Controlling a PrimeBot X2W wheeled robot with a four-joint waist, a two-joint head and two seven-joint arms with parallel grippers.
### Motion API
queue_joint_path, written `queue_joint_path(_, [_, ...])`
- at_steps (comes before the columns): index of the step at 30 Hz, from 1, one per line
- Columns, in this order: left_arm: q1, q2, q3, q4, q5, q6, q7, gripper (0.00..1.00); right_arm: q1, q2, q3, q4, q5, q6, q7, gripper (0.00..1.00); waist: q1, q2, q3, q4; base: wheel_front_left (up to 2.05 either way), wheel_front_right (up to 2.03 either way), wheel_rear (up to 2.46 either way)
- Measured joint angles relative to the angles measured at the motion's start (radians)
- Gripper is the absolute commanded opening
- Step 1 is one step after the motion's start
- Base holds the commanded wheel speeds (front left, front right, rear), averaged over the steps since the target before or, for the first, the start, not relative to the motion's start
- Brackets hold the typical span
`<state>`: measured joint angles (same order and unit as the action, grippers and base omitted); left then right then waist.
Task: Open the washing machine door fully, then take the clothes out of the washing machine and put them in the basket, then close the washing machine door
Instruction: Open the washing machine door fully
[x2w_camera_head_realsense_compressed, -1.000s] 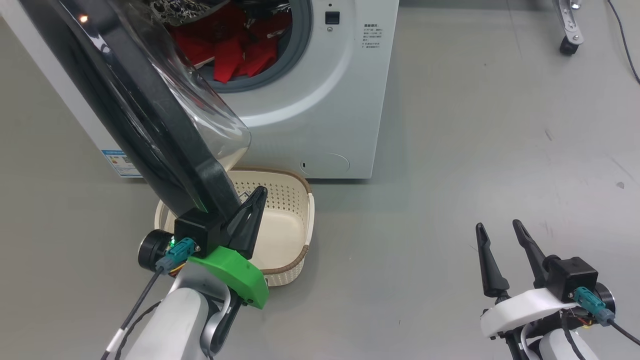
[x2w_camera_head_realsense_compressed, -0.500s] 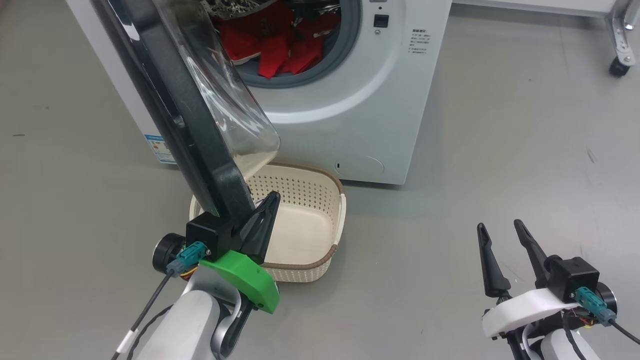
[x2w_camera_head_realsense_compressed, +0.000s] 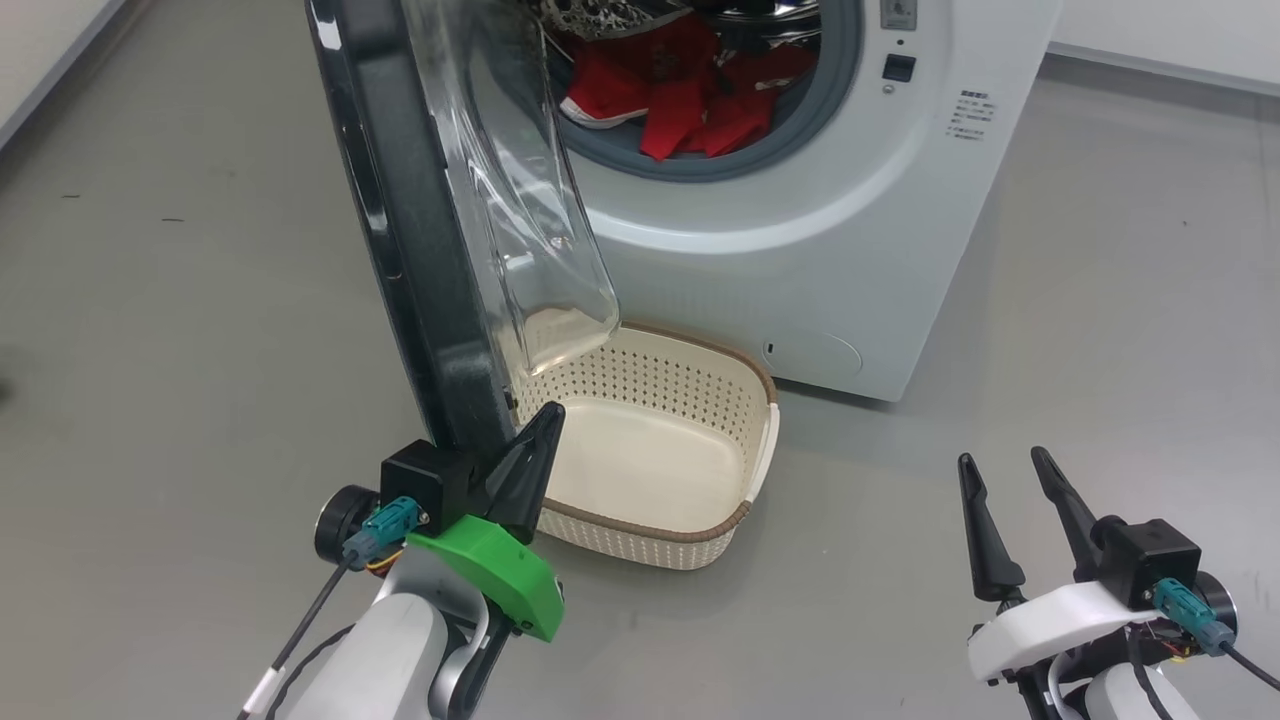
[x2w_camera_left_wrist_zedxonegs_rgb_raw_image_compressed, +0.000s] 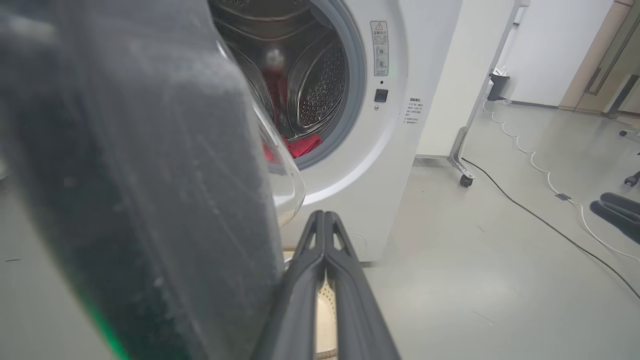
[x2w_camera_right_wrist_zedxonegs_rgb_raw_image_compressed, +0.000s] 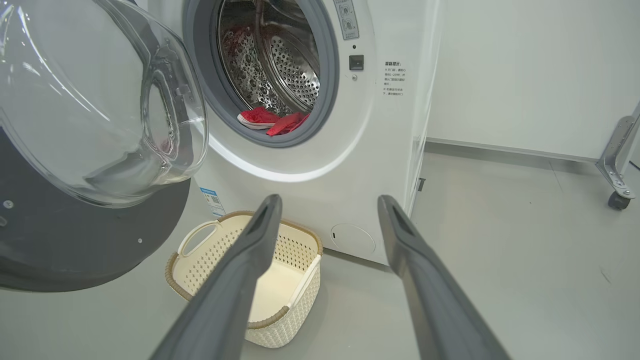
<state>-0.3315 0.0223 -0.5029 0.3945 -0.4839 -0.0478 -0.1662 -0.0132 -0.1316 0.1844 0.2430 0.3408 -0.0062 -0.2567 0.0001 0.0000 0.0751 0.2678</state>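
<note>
In the head view, the washing machine door (x2w_camera_head_realsense_compressed: 420, 230) stands edge-on with its long axis upright. Its glass bowl bulges right over the basket (x2w_camera_head_realsense_compressed: 768, 440), and its lower rim is just beside the left end effector (x2w_camera_head_realsense_compressed: 552, 414). The clothes (x2w_camera_head_realsense_compressed: 690, 85) lie inside the washing machine (x2w_camera_head_realsense_compressed: 850, 250). In the left wrist view, its fingers are clenched together, empty, beside the rim. In the right wrist view, the right end effector (x2w_camera_right_wrist_zedxonegs_rgb_raw_image_compressed: 329, 198) is spread and empty, with open floor (x2w_camera_right_wrist_zedxonegs_rgb_raw_image_compressed: 500, 275) to its right.

— What's hidden?
— The washing machine door (x2w_camera_head_realsense_compressed: 430, 230) covers the basket (x2w_camera_head_realsense_compressed: 650, 375) at its left end; its top runs off the head view.
— Left wrist view?
— Door blurred, clothes (x2w_camera_left_wrist_zedxonegs_rgb_raw_image_compressed: 302, 146) partly behind its glass; printed label (x2w_camera_left_wrist_zedxonegs_rgb_raw_image_compressed: 413, 111) on the washing machine (x2w_camera_left_wrist_zedxonegs_rgb_raw_image_compressed: 390, 200) unreadable.
</note>
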Motion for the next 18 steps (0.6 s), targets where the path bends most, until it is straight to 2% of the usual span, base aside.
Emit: queue_joint_path(18, [-0.001, 0.002, 0.034, 0.027, -0.026, 0.030, -0.022, 0.00, 0.003, 0.005, 0.010, 0.007, -0.016, 0.014, 0.000, 1.00, 0.0000, 0.0000, 0.001, 0.151, 0.00, 0.00, 0.00])
